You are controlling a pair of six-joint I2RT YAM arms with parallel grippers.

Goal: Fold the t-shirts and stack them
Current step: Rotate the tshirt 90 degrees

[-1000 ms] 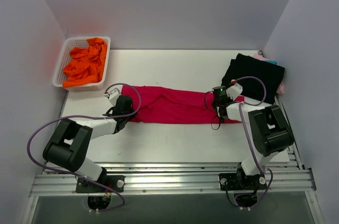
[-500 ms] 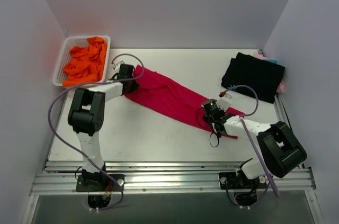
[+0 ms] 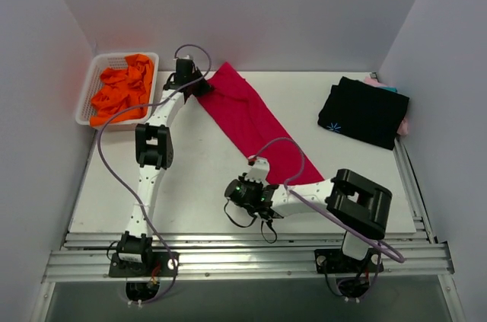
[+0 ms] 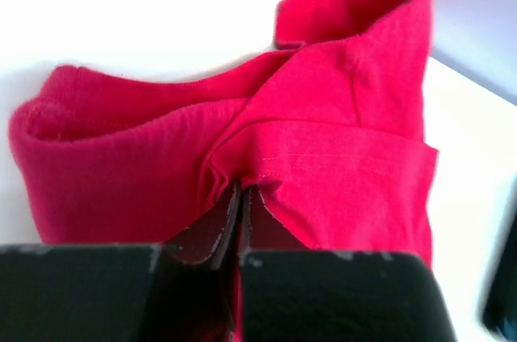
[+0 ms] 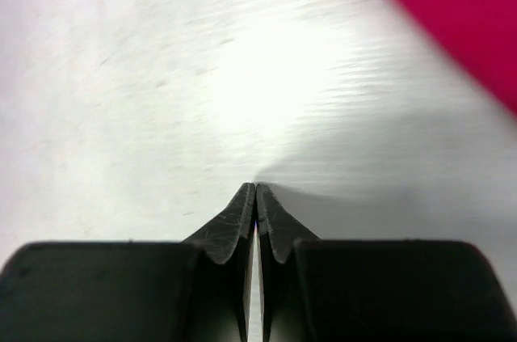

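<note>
The crimson-red t-shirt (image 3: 255, 120) lies as a long folded band, running diagonally from the back left toward the table's middle. My left gripper (image 3: 201, 86) reaches far back and is shut on the shirt's far end; in the left wrist view the cloth (image 4: 323, 140) bunches at the left gripper (image 4: 242, 190). My right gripper (image 3: 230, 189) is low over bare table, left of the shirt's near end. In the right wrist view the right gripper (image 5: 256, 186) is shut on nothing, and the red shirt (image 5: 460, 10) shows only in the upper right corner. A folded black t-shirt (image 3: 365, 113) with a small blue mark lies at the back right on pink and teal cloth (image 3: 384, 86).
A white basket (image 3: 90, 86) holding orange cloth (image 3: 122, 92) stands at the back left corner. The back wall rises close behind the left gripper. Side walls flank the table (image 3: 190, 177), and a metal rail (image 3: 243, 257) runs along the near edge.
The left arm carried its end of the red shirt to the back wall, turning the band diagonal. The right gripper swept left and near, coming off the shirt's other end.
</note>
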